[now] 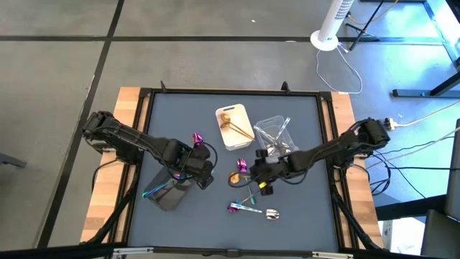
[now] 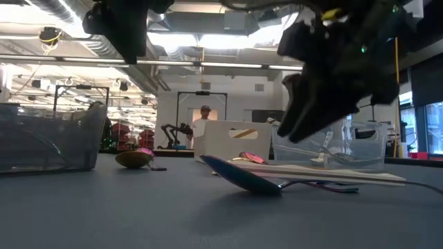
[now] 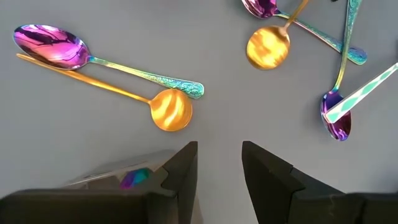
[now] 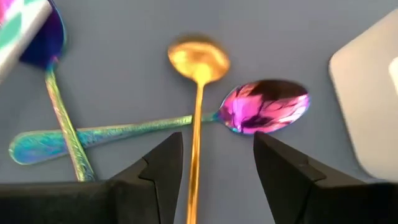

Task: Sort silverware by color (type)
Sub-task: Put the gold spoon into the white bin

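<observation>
Gold and purple-teal silverware on a blue-grey tabletop (image 1: pixel 302 216)

Gold spoons (image 3: pixel 169 109) lie by iridescent spoons (image 3: pixel 48 47) with magenta-purple bowls and teal-green patterned handles; one tray (image 1: pixel 233 129) is white, another tray (image 1: pixel 276 134) clear, a third tray (image 1: pixel 172 198) dark grey.

I see grey concrete floor (image 1: pixel 215 57) around the counter (image 1: pixel 129 115), a white fan base (image 1: pixel 325 39) at one o'clock, cables (image 1: pixel 402 155) at three o'clock, and bright ceiling lights (image 2: pixel 221 41) over a person (image 2: pixel 204 121) far behind.

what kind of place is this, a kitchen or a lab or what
Most likely a robotics lab or workshop, not a kitchen: the low view shows exposed ceiling ducts, another robot arm in the background, and a person standing behind the table.
</observation>
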Robot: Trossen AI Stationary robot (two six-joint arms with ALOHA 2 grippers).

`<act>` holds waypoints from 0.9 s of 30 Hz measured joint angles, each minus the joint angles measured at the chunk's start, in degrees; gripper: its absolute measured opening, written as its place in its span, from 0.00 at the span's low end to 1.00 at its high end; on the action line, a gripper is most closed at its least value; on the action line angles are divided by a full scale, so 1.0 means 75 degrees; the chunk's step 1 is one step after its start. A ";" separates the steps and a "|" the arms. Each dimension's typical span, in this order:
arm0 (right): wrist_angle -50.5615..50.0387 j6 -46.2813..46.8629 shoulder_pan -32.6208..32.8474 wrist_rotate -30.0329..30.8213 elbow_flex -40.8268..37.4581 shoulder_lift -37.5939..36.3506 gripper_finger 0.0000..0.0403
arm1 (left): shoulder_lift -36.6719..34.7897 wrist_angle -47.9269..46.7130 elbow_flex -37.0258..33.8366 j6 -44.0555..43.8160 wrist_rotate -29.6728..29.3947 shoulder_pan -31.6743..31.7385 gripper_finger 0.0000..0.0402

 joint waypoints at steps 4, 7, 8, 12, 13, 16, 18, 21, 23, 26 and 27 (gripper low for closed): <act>0.0002 -0.0003 0.0020 -0.0042 0.0000 0.0306 0.46 | 0.0000 -0.0003 0.0000 -0.0001 -0.0015 0.0000 0.30; 0.0008 -0.0002 0.0020 -0.0140 0.0000 0.0464 0.46 | 0.0000 -0.0003 0.0000 -0.0003 -0.0038 0.0000 0.30; 0.0008 -0.0001 0.0020 -0.0141 0.0000 0.0517 0.46 | 0.0000 -0.0003 0.0000 -0.0003 -0.0038 0.0000 0.30; 0.0039 -0.0003 0.0020 -0.0140 0.0000 0.0688 0.46 | 0.0000 -0.0002 0.0000 -0.0003 -0.0049 0.0000 0.30; 0.0033 -0.0002 0.0020 -0.0140 0.0000 0.0725 0.46 | 0.0000 -0.0003 0.0000 -0.0003 -0.0052 0.0000 0.30; 0.0034 0.0000 0.0020 -0.0137 0.0002 0.0838 0.46 | 0.0000 0.0000 0.0000 -0.0003 -0.0055 0.0000 0.30; 0.0053 0.0000 0.0020 -0.0135 0.0009 0.0890 0.46 | 0.0000 0.0000 0.0000 -0.0003 -0.0055 0.0000 0.30; 0.0049 0.0000 0.0020 -0.0137 0.0012 0.0897 0.46 | 0.0000 0.0000 0.0000 -0.0006 -0.0058 0.0000 0.30; 0.0049 0.0000 0.0020 -0.0140 0.0012 0.0897 0.46 | 0.0000 0.0002 0.0000 -0.0005 -0.0058 0.0000 0.30; 0.0049 0.0000 0.0020 -0.0140 0.0012 0.0899 0.46 | 0.0000 0.0006 0.0000 -0.0006 -0.0058 0.0000 0.30; 0.0049 0.0000 0.0020 -0.0140 0.0012 0.0900 0.46 | 0.0000 0.0006 0.0000 -0.0006 -0.0058 0.0000 0.30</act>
